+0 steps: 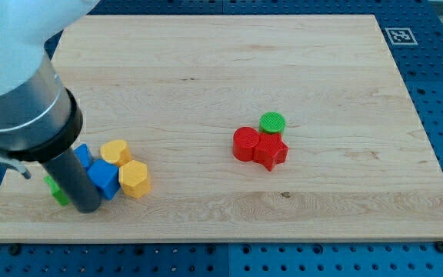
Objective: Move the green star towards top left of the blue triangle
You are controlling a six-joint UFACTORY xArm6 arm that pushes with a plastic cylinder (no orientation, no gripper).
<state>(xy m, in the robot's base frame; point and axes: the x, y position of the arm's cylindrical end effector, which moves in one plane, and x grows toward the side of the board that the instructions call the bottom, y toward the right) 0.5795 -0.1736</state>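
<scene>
A pale wooden board rests on a blue perforated table.

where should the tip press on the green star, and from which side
No grip possible, only a push. The green star is mostly hidden behind the rod, left of my tip and below-left of the blue blocks. Probably press its bottom edge, coming from the view's bottom, to slide it upward.

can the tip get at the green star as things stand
Probably yes. My tip is already right beside the green star, which peeks out on the view's left of the rod, mostly hidden behind it. Nothing stands between them; the blue blocks lie on the rod's other side.
</scene>
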